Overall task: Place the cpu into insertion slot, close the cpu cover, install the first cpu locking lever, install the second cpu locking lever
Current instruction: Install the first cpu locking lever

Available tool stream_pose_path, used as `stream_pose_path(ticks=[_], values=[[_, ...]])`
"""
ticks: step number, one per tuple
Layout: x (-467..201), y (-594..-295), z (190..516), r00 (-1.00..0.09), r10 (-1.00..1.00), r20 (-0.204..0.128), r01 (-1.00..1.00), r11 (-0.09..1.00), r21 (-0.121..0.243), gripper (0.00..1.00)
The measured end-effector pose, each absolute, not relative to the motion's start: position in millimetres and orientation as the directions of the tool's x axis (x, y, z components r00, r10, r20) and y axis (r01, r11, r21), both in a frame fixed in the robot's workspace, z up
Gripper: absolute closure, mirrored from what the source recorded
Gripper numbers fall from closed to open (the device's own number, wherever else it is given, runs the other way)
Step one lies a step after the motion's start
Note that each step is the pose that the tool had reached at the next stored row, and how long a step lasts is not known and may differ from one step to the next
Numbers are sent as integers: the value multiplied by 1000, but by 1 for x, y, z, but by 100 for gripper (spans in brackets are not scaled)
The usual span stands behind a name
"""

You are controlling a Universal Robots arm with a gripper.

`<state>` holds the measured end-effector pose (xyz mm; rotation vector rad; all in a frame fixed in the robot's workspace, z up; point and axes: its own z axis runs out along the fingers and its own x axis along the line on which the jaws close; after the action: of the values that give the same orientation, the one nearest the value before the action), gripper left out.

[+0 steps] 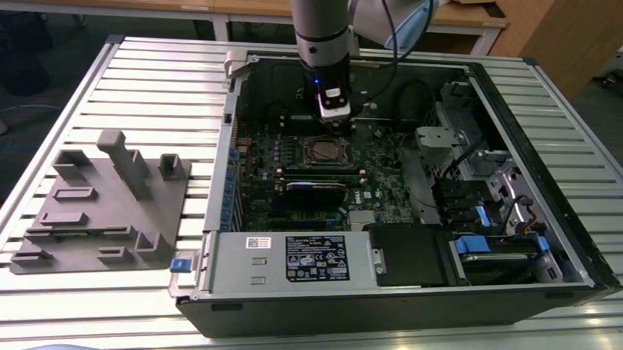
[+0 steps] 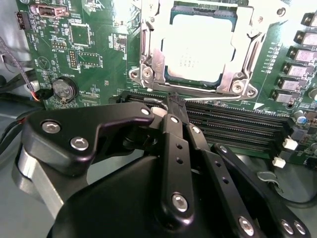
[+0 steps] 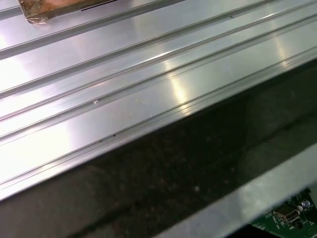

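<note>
The cpu, a dull silver square, lies in the insertion slot on the green motherboard. The cpu cover, a silver frame with a large window, lies flat around the chip. My gripper is shut with nothing visible between its black fingers, and its tip hovers at the socket's edge beside the memory slots. In the exterior view the gripper hangs inside the open computer case, just behind the socket. I cannot tell how the locking levers stand.
Long black memory slots run beside the socket, and a coin battery sits off to one side. The case walls, the power supply and drive bays ring the board. A grey fixture block stands on the slatted table.
</note>
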<state>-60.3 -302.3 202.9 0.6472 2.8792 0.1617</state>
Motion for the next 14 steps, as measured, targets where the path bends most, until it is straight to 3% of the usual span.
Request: stream_pose_path(ticks=[14], values=[[-60,-297,202,-841,518,-157,499,854,146,89]])
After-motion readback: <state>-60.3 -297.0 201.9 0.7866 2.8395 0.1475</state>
